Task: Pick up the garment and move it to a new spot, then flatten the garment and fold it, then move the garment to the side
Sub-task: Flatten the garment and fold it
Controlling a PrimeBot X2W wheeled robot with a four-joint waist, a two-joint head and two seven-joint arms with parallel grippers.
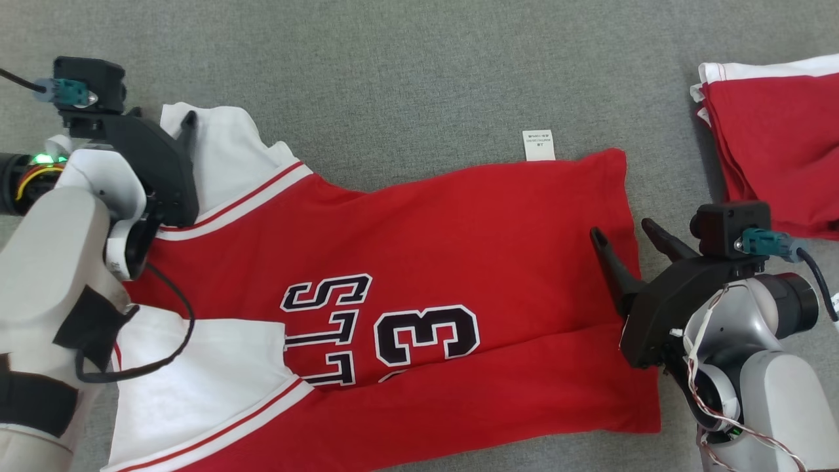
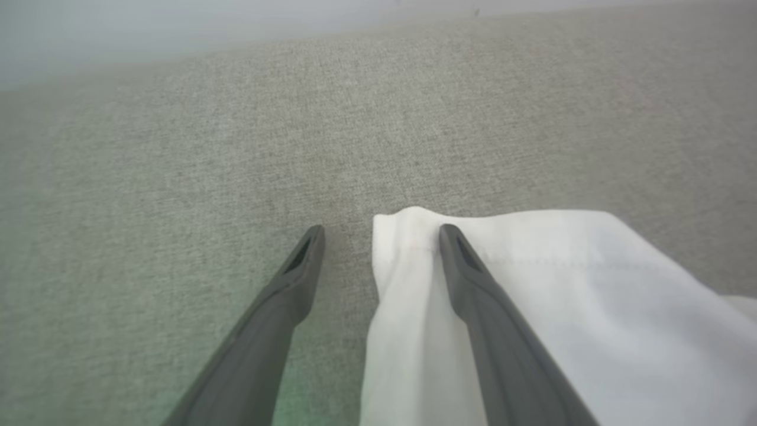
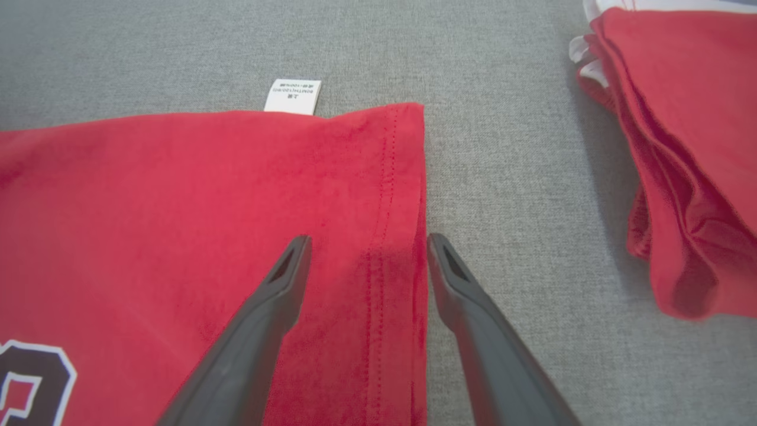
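Observation:
The garment (image 1: 426, 229), a red jersey with white sleeves and dark lettering, lies spread flat on the grey surface. My left gripper (image 1: 174, 124) is open at the far white sleeve (image 2: 562, 284); in the left wrist view my left gripper (image 2: 381, 231) has one finger on the sleeve and the other on bare surface beside its edge. My right gripper (image 1: 623, 229) is open over the jersey's bottom hem (image 3: 402, 195). In the right wrist view my right gripper (image 3: 369, 238) straddles that hem, one finger over red cloth, the other over the grey surface.
A white care label (image 1: 538, 145) sticks out from the jersey's far edge. Another red and white folded garment (image 1: 773, 144) lies at the far right, close to my right arm. Grey cloth surface (image 1: 419, 59) stretches beyond the jersey.

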